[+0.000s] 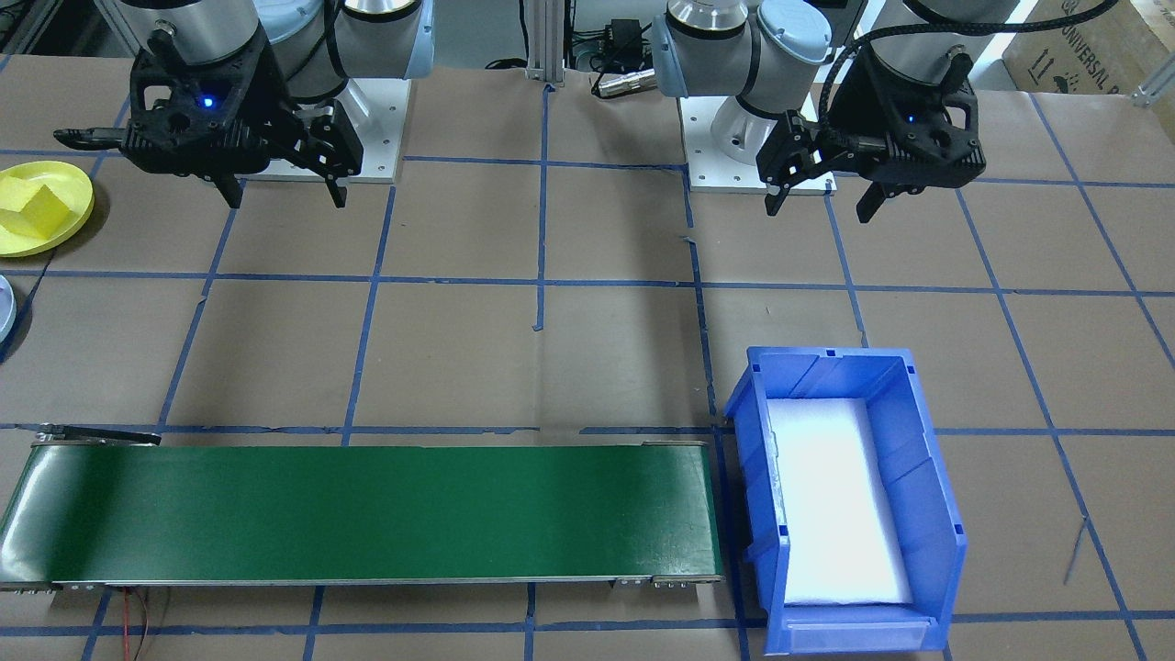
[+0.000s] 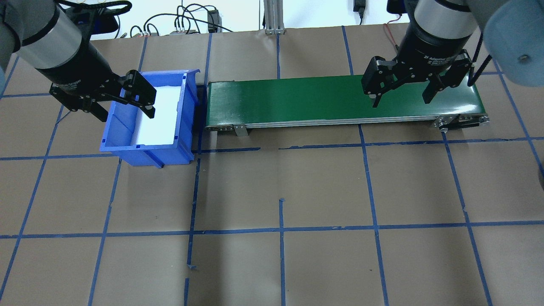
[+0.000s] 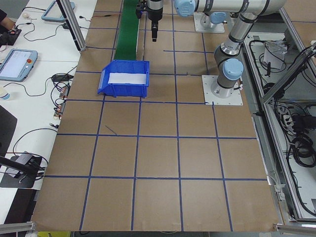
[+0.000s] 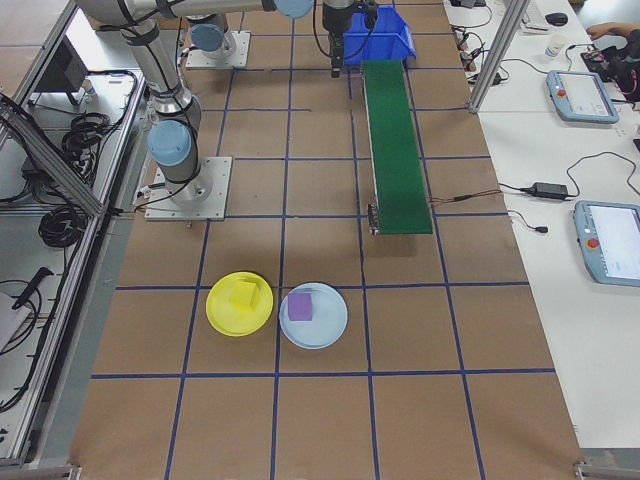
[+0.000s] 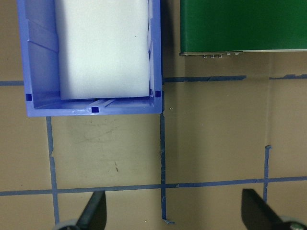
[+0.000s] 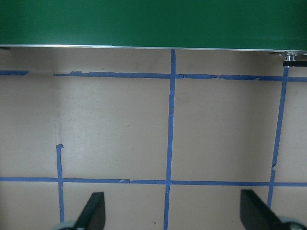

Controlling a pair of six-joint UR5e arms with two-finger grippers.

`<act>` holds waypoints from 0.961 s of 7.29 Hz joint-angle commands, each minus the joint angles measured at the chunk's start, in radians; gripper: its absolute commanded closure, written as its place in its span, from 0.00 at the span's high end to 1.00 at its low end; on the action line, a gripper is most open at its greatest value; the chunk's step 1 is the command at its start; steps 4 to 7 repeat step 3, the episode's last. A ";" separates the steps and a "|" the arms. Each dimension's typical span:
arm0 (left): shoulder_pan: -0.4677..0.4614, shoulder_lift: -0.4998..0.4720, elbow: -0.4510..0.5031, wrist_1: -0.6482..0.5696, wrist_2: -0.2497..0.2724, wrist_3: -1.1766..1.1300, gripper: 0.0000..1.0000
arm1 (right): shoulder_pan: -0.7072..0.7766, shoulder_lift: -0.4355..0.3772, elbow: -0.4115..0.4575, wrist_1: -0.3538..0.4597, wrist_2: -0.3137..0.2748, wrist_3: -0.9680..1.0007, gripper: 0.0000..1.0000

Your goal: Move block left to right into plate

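The yellow plate [image 1: 81, 195] lies at the table's end on my right side, with a yellow block [image 1: 40, 213] resting inside it. The exterior right view shows the same plate [image 4: 218, 312] and block [image 4: 243, 294]. My right gripper [image 1: 286, 200] hangs open and empty above the table, away from the plate; from overhead it [image 2: 400, 103] is over the green belt's end. My left gripper [image 1: 820, 209] is open and empty too, hovering by the blue bin [image 2: 126, 114]. Both wrist views show spread fingertips [image 5: 96, 212] [image 6: 94, 211] with nothing between them.
A green conveyor belt [image 1: 367, 514] runs along the far side of the table. A blue bin [image 1: 929, 477] lined with white foam stands at its end. A pale blue plate [image 4: 330, 325] holding a purple block [image 4: 300, 306] sits beside the yellow plate.
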 commanded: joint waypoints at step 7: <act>0.001 0.000 0.000 0.000 0.000 0.000 1.00 | 0.000 0.000 0.001 -0.002 0.001 -0.001 1.00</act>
